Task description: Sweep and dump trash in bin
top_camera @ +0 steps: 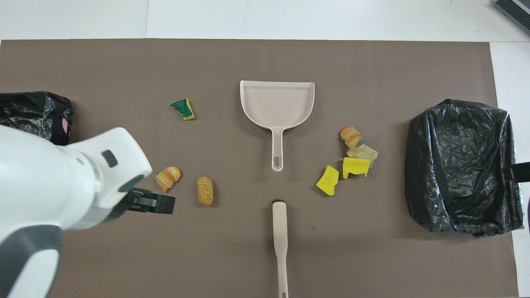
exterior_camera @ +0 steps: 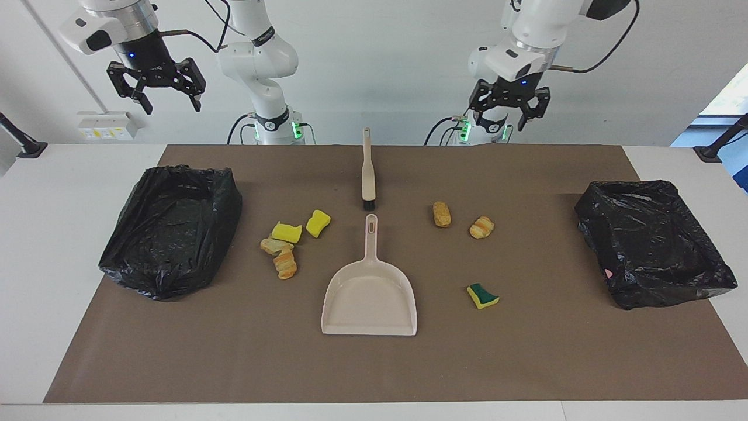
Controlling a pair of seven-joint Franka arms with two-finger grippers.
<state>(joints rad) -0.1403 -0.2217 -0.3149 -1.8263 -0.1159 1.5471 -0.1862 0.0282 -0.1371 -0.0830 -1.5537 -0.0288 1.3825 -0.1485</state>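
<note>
left claw (exterior_camera: 507, 114): spread, empty, raised; mostly hidden overhead by its arm
right claw (exterior_camera: 156, 88): spread, empty, raised
trash (exterior_camera: 284, 241): scattered on desk (exterior_camera: 76, 234)

White wall (exterior_camera: 380, 70), white table (exterior_camera: 70, 234), brown mat (exterior_camera: 526, 362).

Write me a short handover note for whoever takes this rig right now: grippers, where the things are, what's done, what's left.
Left gripper and right gripper: both open, empty, raised at the robots' end, moving.
Beige plastic dustpan lies mid-mat, the beige brush nearer the robots, untouched.
Trash: four sponge and bread bits toward the right arm's black-lined bin; two bread pieces and a green-yellow sponge toward the left arm's bin.
Done: nothing.
Left: sweep, dump.
</note>
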